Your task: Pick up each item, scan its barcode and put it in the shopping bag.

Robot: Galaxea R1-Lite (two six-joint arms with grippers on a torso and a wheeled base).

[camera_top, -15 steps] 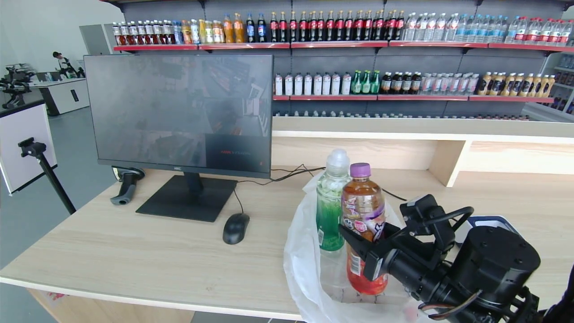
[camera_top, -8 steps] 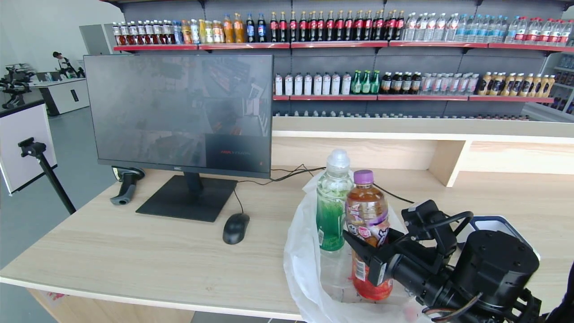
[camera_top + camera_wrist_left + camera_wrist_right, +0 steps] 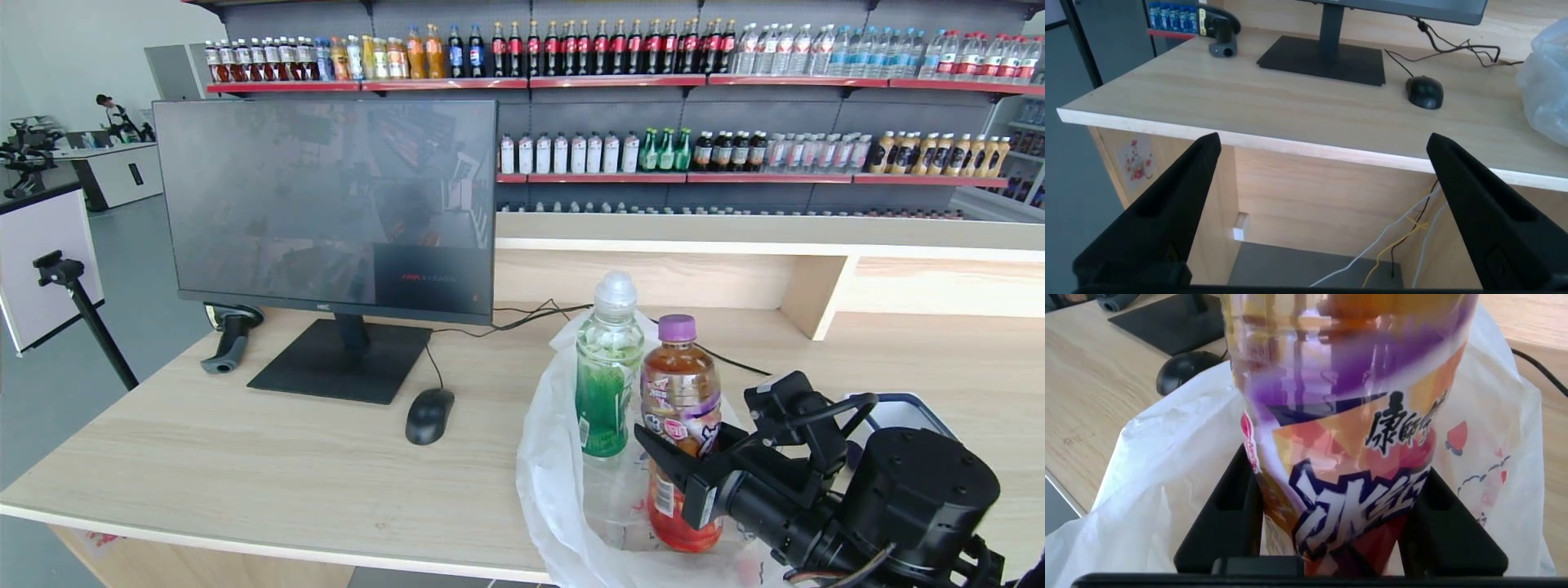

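Observation:
An orange drink bottle (image 3: 682, 384) with a purple cap and a purple label stands upright in my right gripper (image 3: 673, 453), which is shut on its lower half. The bottle's base sits low inside the white plastic shopping bag (image 3: 555, 474) at the table's front right. A green bottle (image 3: 606, 384) with a white cap stands in the same bag, just left of it. The right wrist view shows the orange bottle (image 3: 1347, 425) clamped between the black fingers (image 3: 1229, 514) over the bag (image 3: 1167, 457). My left gripper (image 3: 1319, 204) hangs open in front of the table's front edge (image 3: 1290, 122), holding nothing.
A monitor (image 3: 326, 204) stands at the back left, with a handheld scanner (image 3: 230, 335) beside its base and a black mouse (image 3: 429, 415) in front. A cable runs behind the bag. A white, blue-rimmed item (image 3: 898, 408) lies to the right behind my arm.
My right gripper has carried the orange bottle a little to the right and downward, deeper into the bag. The green bottle and everything else have stayed put.

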